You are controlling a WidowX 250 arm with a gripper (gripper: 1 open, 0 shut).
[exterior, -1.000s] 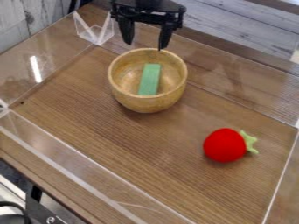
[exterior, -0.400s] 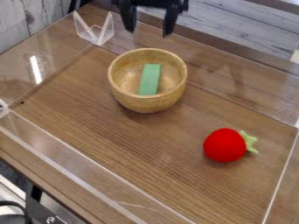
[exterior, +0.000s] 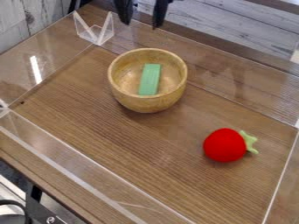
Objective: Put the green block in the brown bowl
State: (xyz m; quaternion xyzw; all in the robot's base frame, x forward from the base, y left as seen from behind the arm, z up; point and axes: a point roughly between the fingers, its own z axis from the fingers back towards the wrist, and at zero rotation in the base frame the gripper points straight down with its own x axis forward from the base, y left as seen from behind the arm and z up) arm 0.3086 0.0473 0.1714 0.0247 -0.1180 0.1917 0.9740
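— Please, where is the light-green, flat, rectangular block [exterior: 149,79] now?
— It is inside the round, light-brown wooden bowl [exterior: 147,104]; it lies on the pale inside bottom, with its long side running from the near part toward the far part of the bowl.
— And the gripper, does it hold this block?
— No; the black two-finger gripper [exterior: 142,21] is at the top edge of the view, beyond the bowl; its two fingers stand apart, so it is open, and it is not touching the block (its upper part is cut by the picture border).
— What things are around the bowl?
— The bowl stands on the brown wooden table [exterior: 117,157]; a red strawberry-shaped toy with green leaves [exterior: 225,145] lies on the same table, to the right in the view and nearer to the camera, well apart from the bowl; a transparent angular object [exterior: 93,30] is at the upper left; some black cables [exterior: 17,207] are at the lower left corner.
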